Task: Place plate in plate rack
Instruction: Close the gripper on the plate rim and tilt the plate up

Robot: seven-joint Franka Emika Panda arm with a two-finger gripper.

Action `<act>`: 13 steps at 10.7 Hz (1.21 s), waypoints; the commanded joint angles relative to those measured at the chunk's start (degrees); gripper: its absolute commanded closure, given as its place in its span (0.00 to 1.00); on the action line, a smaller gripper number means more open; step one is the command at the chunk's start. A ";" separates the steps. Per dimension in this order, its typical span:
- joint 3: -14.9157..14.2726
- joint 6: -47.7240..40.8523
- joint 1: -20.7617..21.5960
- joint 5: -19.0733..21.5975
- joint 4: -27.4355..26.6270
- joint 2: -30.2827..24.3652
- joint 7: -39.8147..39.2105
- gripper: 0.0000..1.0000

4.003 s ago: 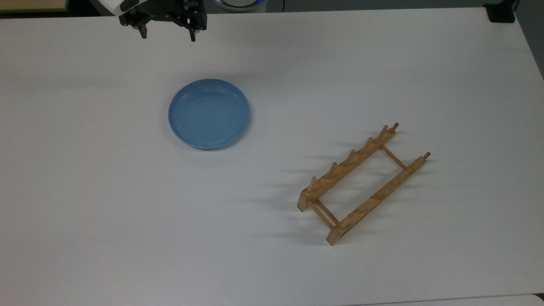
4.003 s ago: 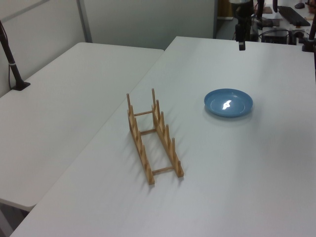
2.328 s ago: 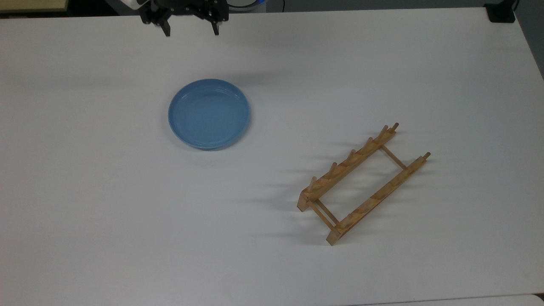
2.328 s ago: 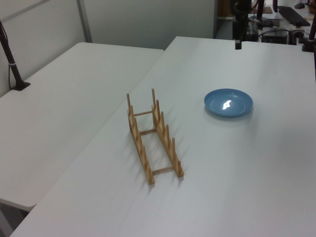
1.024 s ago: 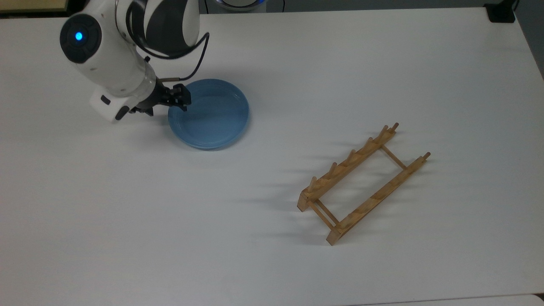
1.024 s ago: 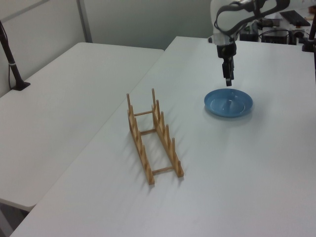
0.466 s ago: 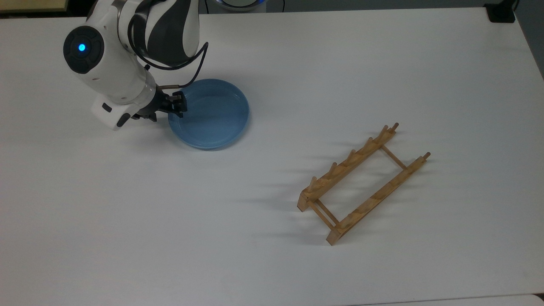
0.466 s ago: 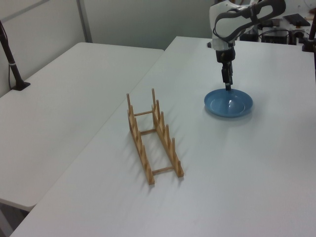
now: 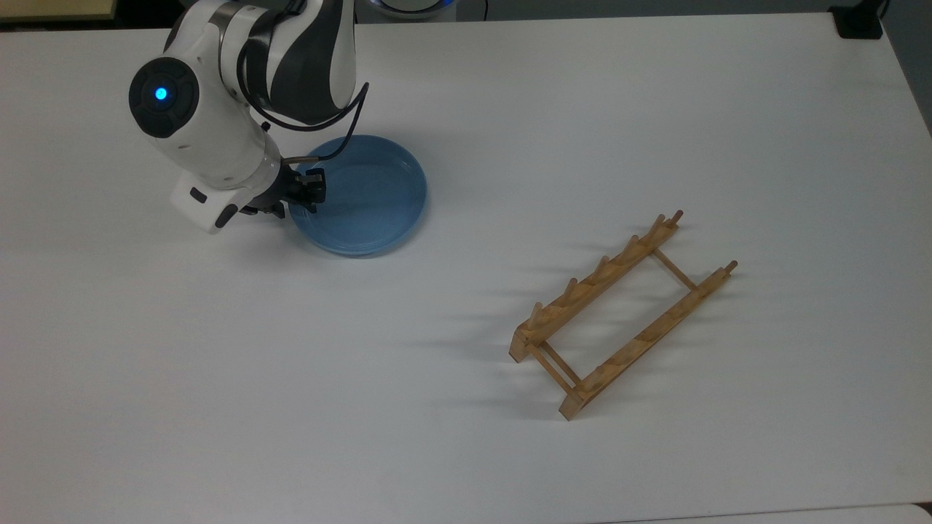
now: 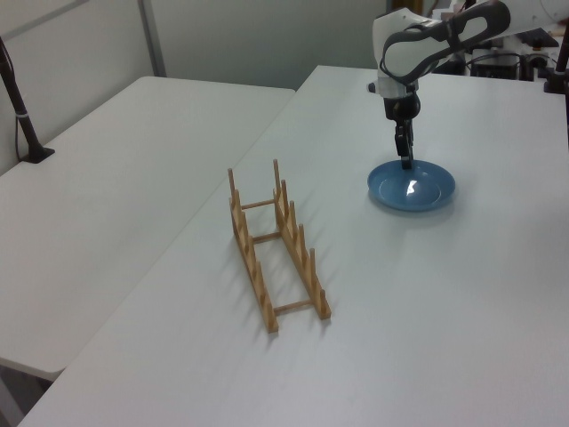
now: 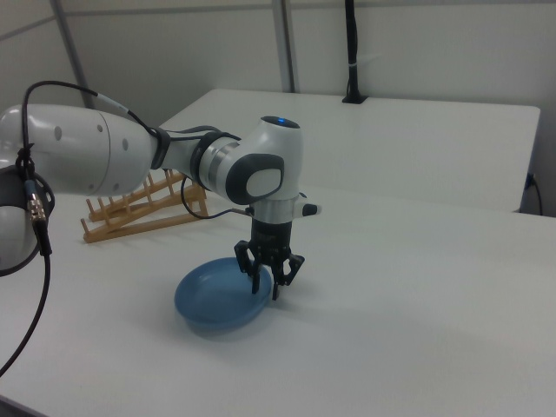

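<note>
While your round light-blue shallow plate (image 11: pixel 219 297) lies flat and upright on the white table (image 9: pixel 510 109), its raised rim faces up. Your black two-finger gripper (image 11: pixel 266 286) points straight down at the plate's edge on the right view's right, fingers spread narrowly astride the rim. Farther off, well apart, your light-brown wooden pegged plate rack (image 11: pixel 139 208) stands empty.
</note>
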 commanded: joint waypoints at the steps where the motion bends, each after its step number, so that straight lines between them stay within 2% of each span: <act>1: -0.96 1.69 0.98 1.49 -1.15 -0.51 -1.46 0.74; 3: -0.96 1.60 0.98 1.31 -1.15 -0.60 -1.63 0.95; 4: -0.96 1.60 1.33 1.31 -1.15 -0.60 -1.90 1.00; 10: -1.13 0.81 1.60 0.96 -0.71 -2.17 -3.66 1.00; 13: -1.31 0.72 1.07 0.61 -0.53 -8.66 -6.99 1.00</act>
